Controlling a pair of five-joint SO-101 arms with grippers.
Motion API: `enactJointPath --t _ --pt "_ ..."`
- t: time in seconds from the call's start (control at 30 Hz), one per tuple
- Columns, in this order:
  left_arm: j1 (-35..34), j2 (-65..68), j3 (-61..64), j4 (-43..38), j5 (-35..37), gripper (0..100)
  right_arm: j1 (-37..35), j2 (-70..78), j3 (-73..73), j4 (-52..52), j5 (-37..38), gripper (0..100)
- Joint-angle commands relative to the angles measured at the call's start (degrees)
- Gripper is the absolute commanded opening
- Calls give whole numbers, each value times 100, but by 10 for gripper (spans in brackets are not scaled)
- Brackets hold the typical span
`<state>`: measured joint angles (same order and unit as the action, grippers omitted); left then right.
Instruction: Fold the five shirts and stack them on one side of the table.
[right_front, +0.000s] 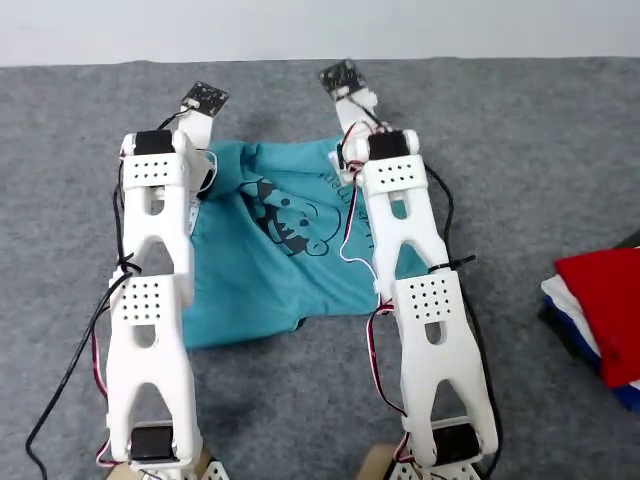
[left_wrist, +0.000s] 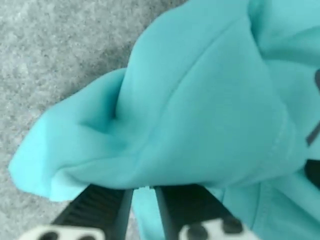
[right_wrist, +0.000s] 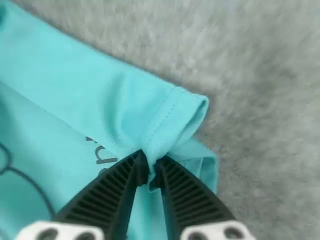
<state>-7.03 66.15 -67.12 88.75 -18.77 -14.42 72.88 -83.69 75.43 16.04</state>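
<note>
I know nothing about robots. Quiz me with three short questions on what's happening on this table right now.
1. True or false: the teal cotton T-shirt with a dark cartoon print sits on top of the pile of folded shirts.
2. Which colour is the top shirt of that pile? A red, B green, C yellow.
3. Fill in: the left gripper and the right gripper are each shut on a fold of the ____.

Key: 1 false, it lies spread on the grey felt-like table, apart from the pile; 2 A; 3 teal T-shirt.
</note>
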Motion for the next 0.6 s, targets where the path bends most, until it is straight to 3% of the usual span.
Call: enactJointPath --t 0.0,0.2,0.4,0.57 --pt "229 -536 -945 492 53 2 101 -593 -1134 523 62 10" --pt "457 -897 -2844 1178 53 2 259 -1358 -1257 1051 457 10" --pt "448 -1662 -2897 1169 62 2 602 -2079 -1231 1367 484 10" --pt "519 -1802 -2765 1169 114 2 760 -1824 -1231 1877 949 10"
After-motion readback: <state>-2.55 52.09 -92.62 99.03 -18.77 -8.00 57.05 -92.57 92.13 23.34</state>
